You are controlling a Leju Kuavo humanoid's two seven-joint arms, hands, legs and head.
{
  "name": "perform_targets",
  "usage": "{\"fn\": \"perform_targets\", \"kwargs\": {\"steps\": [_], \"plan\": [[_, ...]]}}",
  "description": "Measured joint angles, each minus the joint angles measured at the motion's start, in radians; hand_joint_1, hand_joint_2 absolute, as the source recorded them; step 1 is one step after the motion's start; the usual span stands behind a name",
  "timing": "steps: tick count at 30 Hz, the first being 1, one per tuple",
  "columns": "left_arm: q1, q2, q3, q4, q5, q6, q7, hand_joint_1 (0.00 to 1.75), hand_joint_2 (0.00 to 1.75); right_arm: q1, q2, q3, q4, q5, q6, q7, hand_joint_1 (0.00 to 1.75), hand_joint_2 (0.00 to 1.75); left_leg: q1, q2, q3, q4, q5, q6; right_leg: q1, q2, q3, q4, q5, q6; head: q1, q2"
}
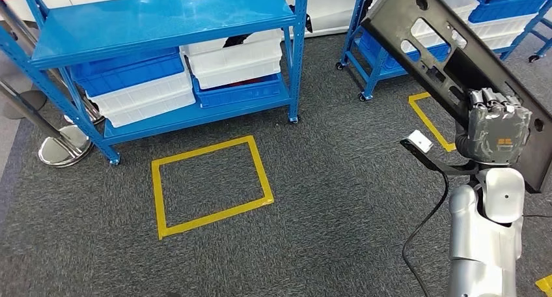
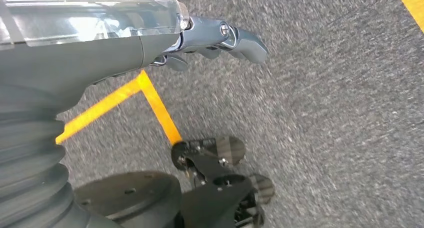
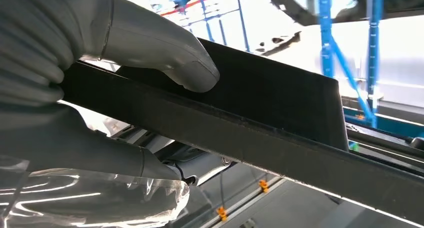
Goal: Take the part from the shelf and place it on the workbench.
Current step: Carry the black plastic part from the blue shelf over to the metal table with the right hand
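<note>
The part [image 1: 429, 56] is a long flat black panel with several cut-outs, held up at a slant on the right of the head view. My right hand [image 1: 498, 131] grips it near its lower end, fingers wrapped over the edge. In the right wrist view the thick grey thumb [image 3: 165, 53] presses on the panel's black face [image 3: 260, 103] while the rest of the hand clamps the rim. My left hand [image 2: 215, 38] hangs over grey carpet with its fingers loosely curled and nothing in them.
A blue shelf rack [image 1: 163, 23] with white and blue bins [image 1: 234, 62] stands at the back left. A second blue rack [image 1: 384, 56] stands behind the panel. A yellow tape square [image 1: 211, 186] marks the grey carpet. A chrome stand base [image 1: 62, 147] sits at the far left.
</note>
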Motion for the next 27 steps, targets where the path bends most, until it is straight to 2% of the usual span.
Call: {"fn": "perform_targets", "kwargs": {"steps": [1,2,4,5,6,7,8,9,10,11,12,13,15,16,18,19,20,21,22,23,24,25,26,27], "plan": [[-0.001,-0.001,0.0,0.0,0.0,0.0,0.0,0.0,1.75,0.004,-0.001,0.0,-0.008,0.004,0.0,0.004,1.75,1.75,0.001,0.011,0.002,-0.008,0.007,0.003,0.0,-0.012,-0.004,0.004,-0.003,0.005,0.0,0.0],[-0.002,-0.002,0.0,0.0,0.0,0.0,0.0,0.0,1.75,0.005,-0.001,0.001,-0.015,0.006,0.0,0.006,1.75,1.75,0.004,0.023,0.004,-0.015,0.013,0.007,0.0,-0.036,-0.014,0.022,-0.017,0.009,0.0,0.0],[-0.001,-0.002,0.0,0.0,0.0,0.0,0.0,0.0,1.75,0.005,-0.002,0.001,-0.025,0.012,-0.001,0.014,1.75,1.75,0.006,0.048,0.003,-0.023,0.022,0.011,-0.003,-0.095,-0.057,0.119,-0.079,0.019,0.001,0.0],[0.001,-0.002,0.0,0.001,0.001,0.0,0.0,0.0,1.75,0.007,-0.003,0.002,-0.03,0.019,-0.001,0.023,1.75,1.75,0.006,0.061,0.001,-0.023,0.022,0.013,-0.007,-0.111,-0.086,0.186,-0.112,0.026,0.002,0.0],[0.002,-0.002,0.0,0.001,0.002,0.0,0.0,0.0,1.75,0.011,-0.003,0.004,-0.035,0.029,-0.001,0.035,1.75,1.75,0.007,0.075,-0.001,-0.022,0.022,0.012,-0.012,-0.118,-0.108,0.241,-0.133,0.033,0.002,0.0],[0.004,-0.003,0.0,0.001,0.004,0.0,0.0,0.0,1.75,0.015,-0.003,0.007,-0.04,0.041,-0.001,0.051,1.75,1.75,0.009,0.089,-0.002,-0.021,0.022,0.01,-0.018,-0.123,-0.114,0.265,-0.136,0.04,0.002,0.0],[0.004,-0.004,0.0,0.001,0.007,-0.001,0.0,0.0,1.75,0.018,-0.005,0.013,-0.045,0.053,-0.001,0.068,1.75,1.75,0.011,0.103,-0.003,-0.018,0.02,0.007,-0.023,-0.129,-0.1,0.248,-0.12,0.046,0.002,0.0],[0.004,-0.006,0.0,0.001,0.011,0.0,-0.001,0.0,1.75,0.019,-0.009,0.021,-0.05,0.066,-0.001,0.088,1.75,1.75,0.014,0.116,-0.004,-0.015,0.016,0.001,-0.028,-0.139,-0.068,0.196,-0.093,0.051,0.002,0.0],[0.004,-0.007,0.0,0.001,0.014,0.0,-0.002,0.0,1.75,0.018,-0.014,0.033,-0.054,0.08,-0.001,0.111,1.75,1.75,0.015,0.129,-0.004,-0.009,0.012,-0.007,-0.03,-0.162,-0.029,0.128,-0.07,0.057,0.002,0.0],[0.003,-0.008,0.0,0.001,0.017,0.001,-0.004,0.0,1.75,0.015,-0.019,0.046,-0.057,0.094,-0.001,0.134,1.75,1.75,0.014,0.14,-0.005,-0.002,0.005,-0.016,-0.028,-0.181,0.003,0.07,-0.053,0.055,0.002,0.0],[0.003,-0.009,0.0,0.002,0.02,0.002,-0.006,0.0,1.75,0.014,-0.026,0.059,-0.058,0.107,-0.001,0.16,1.75,1.75,0.013,0.15,-0.005,0.004,0.0,-0.025,-0.025,-0.193,0.021,0.034,-0.046,0.049,0.001,0.0],[0.002,-0.009,0.0,0.002,0.021,0.002,-0.008,0.0,1.75,0.012,-0.032,0.072,-0.058,0.116,-0.001,0.186,1.75,1.75,0.01,0.16,-0.004,0.007,-0.004,-0.033,-0.02,-0.197,0.026,0.02,-0.048,0.04,0.001,0.0],[0.001,-0.01,0.0,0.003,0.022,0.002,-0.01,0.0,1.75,0.013,-0.049,0.095,-0.059,0.125,-0.001,0.228,1.75,1.75,0.01,0.177,-0.001,0.006,-0.008,-0.044,-0.016,-0.173,0.02,0.021,-0.048,0.018,0.001,0.0],[0.0,-0.01,0.0,0.003,0.022,0.002,-0.01,0.0,1.75,0.013,-0.06,0.106,-0.059,0.125,-0.001,0.245,1.75,1.75,0.012,0.168,-0.002,0.011,-0.015,-0.049,-0.016,-0.163,0.018,0.02,-0.047,0.011,0.001,0.0],[-0.001,-0.011,0.0,0.003,0.023,0.002,-0.009,0.0,1.75,0.013,-0.081,0.129,-0.059,0.126,-0.001,0.271,1.75,1.75,0.017,0.119,-0.025,0.068,-0.059,-0.054,-0.015,-0.143,0.017,0.017,-0.043,-0.004,0.001,0.0],[0.001,-0.011,0.0,0.004,0.023,0.002,-0.008,0.0,1.75,0.015,-0.089,0.141,-0.059,0.125,-0.001,0.28,1.75,1.75,0.017,0.089,-0.052,0.128,-0.093,-0.053,-0.013,-0.132,0.017,0.017,-0.043,-0.009,0.001,0.0],[0.003,-0.011,0.0,0.004,0.023,0.002,-0.007,0.0,1.75,0.02,-0.096,0.151,-0.059,0.124,-0.001,0.284,1.75,1.75,0.016,0.071,-0.084,0.199,-0.126,-0.049,-0.01,-0.121,0.016,0.017,-0.042,-0.014,0.001,0.0],[0.006,-0.011,0.0,0.005,0.024,0.002,-0.006,0.0,1.75,0.026,-0.101,0.16,-0.059,0.124,-0.001,0.286,1.75,1.75,0.015,0.063,-0.114,0.262,-0.148,-0.046,-0.006,-0.107,0.016,0.017,-0.042,-0.017,0.001,0.0],[0.007,-0.011,0.0,0.005,0.025,0.003,-0.006,0.0,1.75,0.032,-0.107,0.169,-0.059,0.124,-0.001,0.287,1.75,1.75,0.013,0.059,-0.133,0.298,-0.151,-0.04,-0.001,-0.092,0.016,0.018,-0.041,-0.019,0.001,0.0],[0.008,-0.011,0.0,0.005,0.027,0.005,-0.005,0.0,1.75,0.036,-0.111,0.176,-0.058,0.124,-0.001,0.29,1.75,1.75,0.01,0.056,-0.136,0.297,-0.135,-0.033,0.003,-0.077,0.016,0.018,-0.041,-0.02,0.001,0.0],[0.007,-0.011,0.0,0.005,0.029,0.006,-0.004,0.0,1.75,0.037,-0.116,0.182,-0.057,0.125,-0.001,0.295,1.75,1.75,0.006,0.05,-0.122,0.256,-0.101,-0.023,0.007,-0.061,0.017,0.018,-0.04,-0.021,0.001,0.0],[0.006,-0.011,0.0,0.006,0.03,0.008,-0.002,0.0,1.75,0.037,-0.12,0.189,-0.055,0.126,-0.001,0.304,1.75,1.75,0.001,0.033,-0.096,0.19,-0.058,-0.01,0.009,-0.046,0.018,0.018,-0.04,-0.022,0.001,0.0],[0.006,-0.01,0.0,0.007,0.031,0.009,-0.001,0.0,1.75,0.034,-0.125,0.196,-0.05,0.126,-0.001,0.315,1.75,1.75,-0.001,0.006,-0.071,0.128,-0.026,0.005,0.012,-0.033,0.018,0.019,-0.039,-0.021,0.001,0.0],[0.006,-0.009,0.0,0.008,0.032,0.009,0.0,0.0,1.75,0.029,-0.132,0.205,-0.044,0.126,-0.001,0.327,1.75,1.75,-0.002,-0.017,-0.052,0.078,-0.005,0.015,0.011,-0.02,0.017,0.019,-0.037,-0.019,0.001,0.0]]}}
